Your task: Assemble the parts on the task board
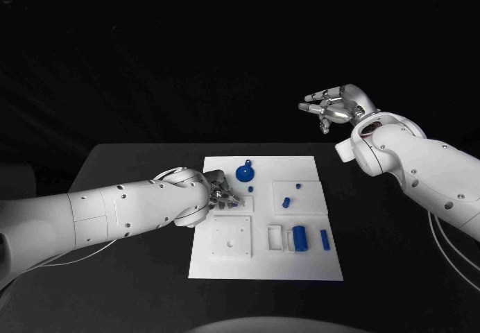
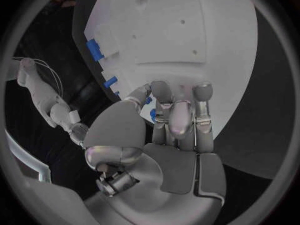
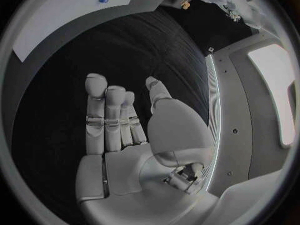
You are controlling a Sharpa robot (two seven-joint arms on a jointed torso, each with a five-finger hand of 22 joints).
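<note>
The white task board (image 1: pixel 310 267) lies mid-table. On it are a blue disc with a handle (image 1: pixel 244 172), small blue pegs (image 1: pixel 286 202), a blue cylinder (image 1: pixel 299 238) and a blue bar (image 1: pixel 324 239). My left hand (image 1: pixel 222 194) is low over the board's left side beside a square plate with holes. In the left wrist view its fingers (image 2: pixel 181 117) reach out toward the board, and small blue parts show on the board beyond them. My right hand (image 1: pixel 335 105) is raised beyond the table's far right, its fingers (image 3: pixel 106 115) loosely curled and empty. The board's corner (image 3: pixel 56 20) shows there too.
Black table (image 1: pixel 130 173) surrounds the board, with bare room left, right and in front. White slotted blocks (image 1: pixel 275 237) stand on the board next to the cylinder. My right forearm (image 1: pixel 420 173) hangs above the table's right side.
</note>
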